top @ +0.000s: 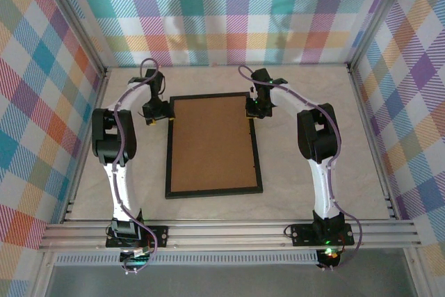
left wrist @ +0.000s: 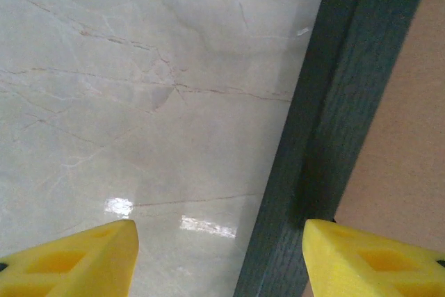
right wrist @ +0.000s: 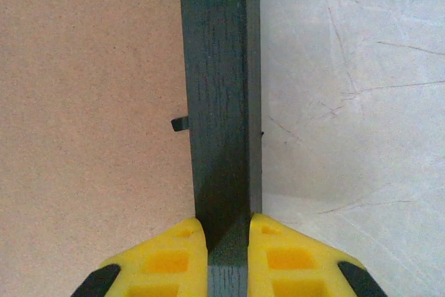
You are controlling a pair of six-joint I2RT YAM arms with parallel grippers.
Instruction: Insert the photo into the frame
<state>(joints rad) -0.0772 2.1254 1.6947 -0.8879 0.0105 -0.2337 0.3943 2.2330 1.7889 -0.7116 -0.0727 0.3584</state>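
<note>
**Frame back-up on the surface, held at one far corner**

The frame (top: 213, 145) lay flat near the middle of the surface (top: 313, 172), back upward. Its long axis ran from the near edge towards the far edge.

The right fingers (top: 254, 113) were closed on the right rail (right wrist: 219, 88) at the frame's far right corner, pinching it from both sides.

The left fingers (top: 158, 117) stood part open at the far left corner and gripped nothing. The left rail (left wrist: 334, 102) ran between them, one pad over bare surface, the other at the rail's inner edge. Closing there would probably catch that rail.

Materials:
- Rails were black and wood-grained.
- The back (right wrist: 90, 102) was matt brown fibreboard.
- A small dark tab (right wrist: 180, 124) jutted from the rail over the back.
- The surface was glossy and marble-veined.
</note>
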